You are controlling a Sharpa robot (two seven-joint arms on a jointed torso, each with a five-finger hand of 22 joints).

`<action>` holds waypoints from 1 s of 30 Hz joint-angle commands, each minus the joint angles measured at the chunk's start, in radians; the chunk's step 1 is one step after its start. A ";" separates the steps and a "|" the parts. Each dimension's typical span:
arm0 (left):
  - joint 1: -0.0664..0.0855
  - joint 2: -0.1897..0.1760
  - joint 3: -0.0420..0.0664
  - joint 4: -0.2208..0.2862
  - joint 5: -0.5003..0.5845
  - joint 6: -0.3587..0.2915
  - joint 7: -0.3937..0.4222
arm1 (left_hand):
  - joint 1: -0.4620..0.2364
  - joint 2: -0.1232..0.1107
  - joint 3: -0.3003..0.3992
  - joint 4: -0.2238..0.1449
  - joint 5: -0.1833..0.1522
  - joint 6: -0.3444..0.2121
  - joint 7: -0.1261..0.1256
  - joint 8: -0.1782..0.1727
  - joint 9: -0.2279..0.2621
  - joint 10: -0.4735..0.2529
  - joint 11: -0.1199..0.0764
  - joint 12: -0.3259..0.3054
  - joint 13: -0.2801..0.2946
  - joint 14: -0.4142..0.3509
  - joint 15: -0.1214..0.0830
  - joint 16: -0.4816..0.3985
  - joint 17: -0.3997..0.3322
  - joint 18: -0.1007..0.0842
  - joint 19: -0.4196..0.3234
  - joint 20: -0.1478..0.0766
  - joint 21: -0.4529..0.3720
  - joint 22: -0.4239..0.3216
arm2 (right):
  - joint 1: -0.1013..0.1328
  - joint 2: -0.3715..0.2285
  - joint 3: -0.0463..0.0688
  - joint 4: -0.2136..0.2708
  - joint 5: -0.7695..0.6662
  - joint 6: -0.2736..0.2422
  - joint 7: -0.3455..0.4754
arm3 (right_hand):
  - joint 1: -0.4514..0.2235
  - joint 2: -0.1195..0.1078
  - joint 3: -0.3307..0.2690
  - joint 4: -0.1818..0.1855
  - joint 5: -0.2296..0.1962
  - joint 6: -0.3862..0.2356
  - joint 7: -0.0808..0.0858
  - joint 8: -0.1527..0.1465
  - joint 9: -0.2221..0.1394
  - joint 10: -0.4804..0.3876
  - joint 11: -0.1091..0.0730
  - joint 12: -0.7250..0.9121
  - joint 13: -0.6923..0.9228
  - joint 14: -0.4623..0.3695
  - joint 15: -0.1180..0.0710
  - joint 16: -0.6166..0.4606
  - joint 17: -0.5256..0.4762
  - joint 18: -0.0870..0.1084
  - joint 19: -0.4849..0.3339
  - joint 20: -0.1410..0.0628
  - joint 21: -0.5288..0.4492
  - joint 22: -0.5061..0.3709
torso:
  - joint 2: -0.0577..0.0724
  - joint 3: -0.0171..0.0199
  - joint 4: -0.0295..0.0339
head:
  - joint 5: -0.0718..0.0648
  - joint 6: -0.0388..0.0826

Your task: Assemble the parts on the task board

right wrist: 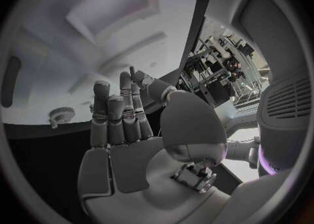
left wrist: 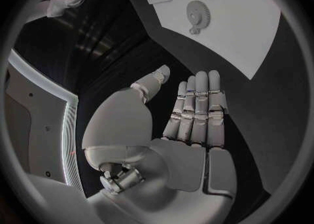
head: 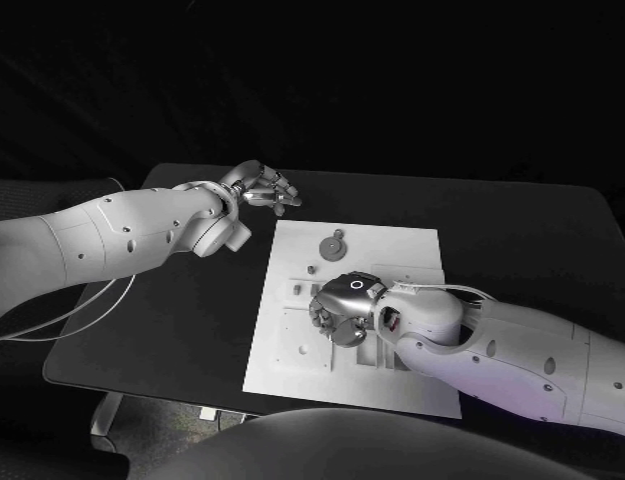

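While the right hand sat low over the middle of the task board, we had the left hand parked off the board's far left corner, over the bare surface. Left fingers were straight, side by side, holding nothing. Right fingers looked curled in to meet the thumb, most likely with a small part between them; whether they touched the board we couldn't tell. The gear-like part lay flat on the board just beyond the right fingers, toward the far edge, its small tab pointing away. It sat between the two hands, right hand nearer by our read. Other small parts under the right hand were too hidden to identify.
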 commanded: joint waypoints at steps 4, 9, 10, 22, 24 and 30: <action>0.002 0.002 0.001 0.004 0.000 -0.003 0.001 | 0.004 0.009 -0.005 0.003 -0.004 -0.009 0.000 -0.001 0.002 0.003 0.000 0.004 -0.002 0.006 0.001 -0.004 0.002 0.014 0.005 -0.001 0.001 -0.001 | -0.003 0.004 0.000 -0.004 -0.009 0.009 0.013 | -0.001 0.009 0.003 -0.001 0.005 0.005 0.001 0.003 0.001 0.005 0.000 -0.002 -0.001 0.000 -0.008 -0.005 -0.001 0.012 0.002 -0.006 0.002 0.014 | 0.000 -0.0001 0.0000 | 0.005 0.000; 0.002 0.001 0.001 0.003 0.000 -0.003 0.001 | 0.004 0.009 -0.005 0.003 -0.004 -0.009 0.000 -0.001 0.002 0.003 0.000 0.004 -0.002 0.007 0.001 -0.004 0.003 0.014 0.006 -0.002 0.001 -0.001 | -0.006 0.009 0.000 -0.013 -0.012 0.006 0.013 | -0.002 0.009 0.003 -0.002 0.005 0.005 0.001 0.003 0.001 0.005 0.000 -0.002 -0.001 0.000 -0.008 -0.005 -0.001 0.012 0.002 -0.006 0.002 0.014 | 0.000 -0.0001 0.0000 | 0.007 0.000; 0.002 0.002 0.001 0.003 0.000 -0.002 0.001 | 0.004 0.009 -0.005 0.003 -0.004 -0.009 0.000 -0.001 0.002 0.003 0.000 0.004 -0.002 0.007 0.001 -0.004 0.003 0.014 0.006 -0.002 0.001 -0.001 | -0.007 0.009 0.000 -0.014 -0.014 0.005 0.013 | -0.002 0.010 0.003 -0.002 0.005 0.005 0.001 0.003 0.001 0.005 0.000 -0.002 -0.001 0.000 -0.008 -0.005 -0.001 0.012 0.002 -0.006 0.002 0.013 | 0.000 -0.0001 0.0000 | 0.007 0.000; 0.002 0.000 0.001 0.003 -0.001 -0.001 -0.002 | 0.003 0.009 -0.006 0.004 -0.004 -0.009 0.001 -0.001 0.002 0.003 0.000 0.004 -0.003 0.007 0.001 -0.005 0.004 0.013 0.007 -0.002 0.001 -0.001 | -0.008 0.012 0.000 -0.026 -0.045 -0.010 0.008 | -0.002 0.010 0.003 -0.002 0.005 0.005 0.000 0.003 0.001 0.006 0.000 -0.003 -0.002 0.000 -0.008 -0.005 -0.001 0.012 0.002 -0.007 0.002 0.014 | 0.000 -0.0001 0.0000 | 0.010 0.000; 0.002 0.000 0.001 0.003 -0.002 -0.001 -0.002 | 0.003 0.009 -0.006 0.004 -0.004 -0.009 0.001 -0.001 0.002 0.002 0.000 0.004 -0.003 0.008 0.001 -0.005 0.005 0.013 0.007 -0.002 0.001 -0.001 | -0.008 0.013 0.000 -0.025 -0.046 -0.012 0.007 | -0.002 0.010 0.003 -0.003 0.005 0.005 0.000 0.003 0.001 0.006 0.000 -0.003 -0.002 0.000 -0.008 -0.005 -0.001 0.012 0.002 -0.007 0.002 0.014 | 0.000 -0.0001 0.0000 | 0.012 0.000; 0.002 0.000 0.001 0.003 -0.003 -0.001 -0.003 | 0.004 0.009 -0.006 0.004 -0.004 -0.010 0.001 -0.001 0.002 0.002 0.000 0.004 -0.003 0.008 0.001 -0.005 0.005 0.013 0.007 -0.002 0.001 -0.001 | -0.008 0.014 0.000 -0.026 -0.048 -0.013 0.007 | -0.002 0.009 0.003 -0.003 0.005 0.006 0.000 0.003 0.002 0.006 0.000 -0.003 -0.002 0.001 -0.008 -0.005 -0.001 0.012 0.002 -0.007 0.003 0.014 | 0.000 -0.0002 0.0000 | 0.013 0.000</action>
